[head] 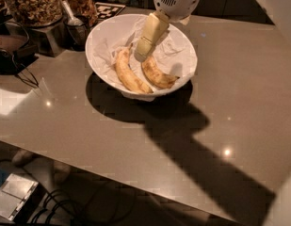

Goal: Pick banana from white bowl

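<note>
Grey-brown worktop (88, 126) carries the white bowl (99, 39) near its far edge, left of centre. The bowl is lined with crumpled white paper (171, 48). Two fruits lie in it side by side, toward the near rim and not touching. The banana (157, 74), curved and brown-speckled, lies on the right; a paler, straighter banana (130, 75) lies to its left. The tool (141, 54) reaches over the bowl from the far side, its cream tip above the fruits. Whether it is released or clenched, I cannot tell; contact is unconfirmed. Jars of nuts (29, 4) stand at the far left corner.
</note>
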Robot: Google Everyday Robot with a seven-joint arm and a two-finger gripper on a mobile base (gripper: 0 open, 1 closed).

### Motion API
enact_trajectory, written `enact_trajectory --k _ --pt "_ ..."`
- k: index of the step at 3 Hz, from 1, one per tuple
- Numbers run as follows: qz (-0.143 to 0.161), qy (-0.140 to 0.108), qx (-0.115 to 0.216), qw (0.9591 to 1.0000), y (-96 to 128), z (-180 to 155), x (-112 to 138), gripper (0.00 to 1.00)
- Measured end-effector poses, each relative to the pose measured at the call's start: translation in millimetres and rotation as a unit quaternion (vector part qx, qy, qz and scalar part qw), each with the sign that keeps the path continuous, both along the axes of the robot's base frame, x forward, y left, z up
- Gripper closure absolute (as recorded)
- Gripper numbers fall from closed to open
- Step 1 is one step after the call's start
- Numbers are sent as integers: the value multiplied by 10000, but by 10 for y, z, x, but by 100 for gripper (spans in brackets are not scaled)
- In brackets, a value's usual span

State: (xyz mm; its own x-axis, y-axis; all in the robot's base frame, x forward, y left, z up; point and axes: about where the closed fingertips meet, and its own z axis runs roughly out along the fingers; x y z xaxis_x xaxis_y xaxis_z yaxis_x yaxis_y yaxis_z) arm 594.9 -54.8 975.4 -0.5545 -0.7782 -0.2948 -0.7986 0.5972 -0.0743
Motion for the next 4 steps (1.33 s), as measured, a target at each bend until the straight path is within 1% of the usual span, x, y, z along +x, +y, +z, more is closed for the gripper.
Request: enact_trajectory --k 1,2,3,4 --pt "-141 224 74 9996 68 -164 153 2" --pt "-368 455 152 9982 21 -334 260 7" --pt "-522 630 213 9964 -14 -473 307 14" --pt "-564 723 217 9956 -25 -562 330 21"
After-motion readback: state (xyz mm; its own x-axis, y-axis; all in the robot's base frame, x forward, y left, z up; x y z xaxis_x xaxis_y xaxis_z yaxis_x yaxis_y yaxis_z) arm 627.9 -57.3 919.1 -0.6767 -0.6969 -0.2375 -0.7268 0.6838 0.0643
